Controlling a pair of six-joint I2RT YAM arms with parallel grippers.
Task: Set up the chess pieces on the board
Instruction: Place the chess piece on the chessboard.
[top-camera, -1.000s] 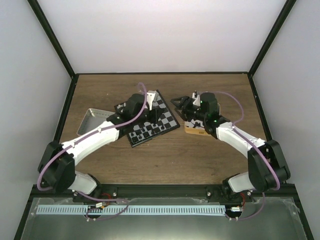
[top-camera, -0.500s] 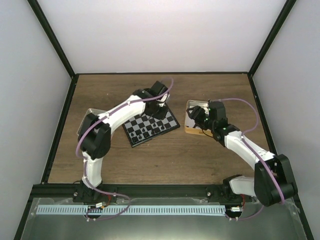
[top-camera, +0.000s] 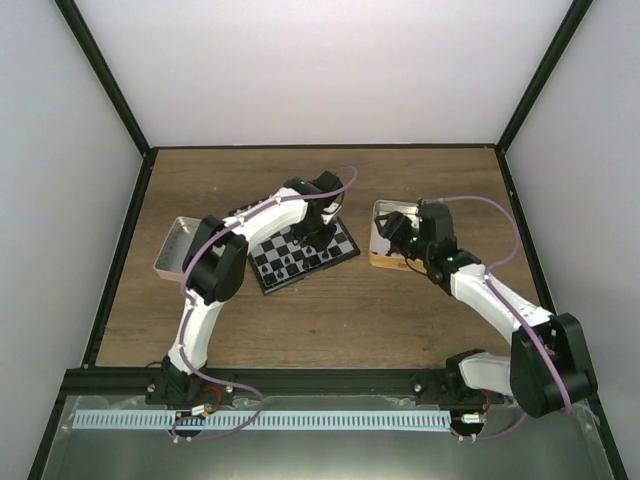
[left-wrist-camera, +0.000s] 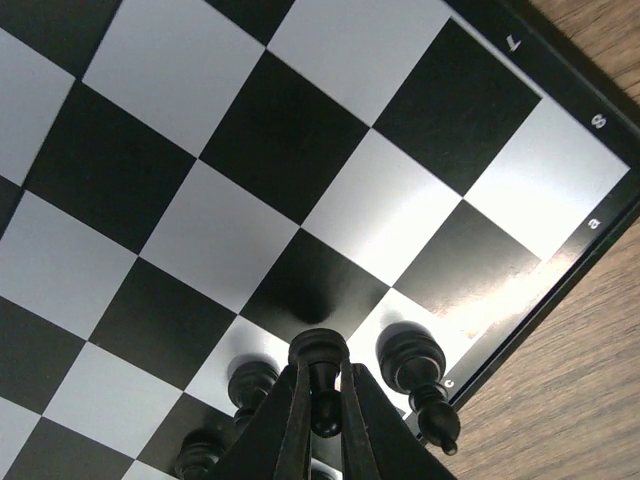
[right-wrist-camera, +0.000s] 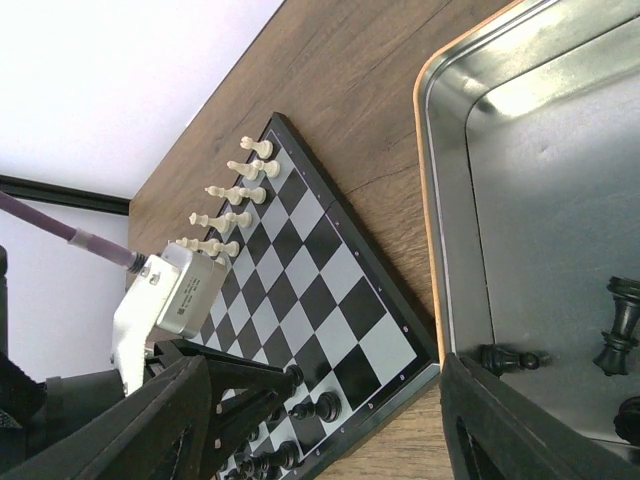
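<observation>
Setup partway: white pieces (right-wrist-camera: 235, 190) line one edge of the board (right-wrist-camera: 330, 290), some black figures (left-wrist-camera: 410, 362) stand opposite, left claw (left-wrist-camera: 318, 400) is clamped on a black piece (left-wrist-camera: 318, 352) above the corner squares, and right claw (right-wrist-camera: 325, 400) gapes apart by the tin (right-wrist-camera: 440, 200) holding more black pieces (right-wrist-camera: 620, 330).

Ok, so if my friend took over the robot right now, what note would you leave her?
Left fingers: shut on a black piece, low over the board's corner.
Right fingers: open, empty, above the tin.
Done: white pieces line one board edge; a few black pieces stand at the opposite edge.
Left to do: place the held piece, then move the loose pieces from the tin onto the board.
</observation>
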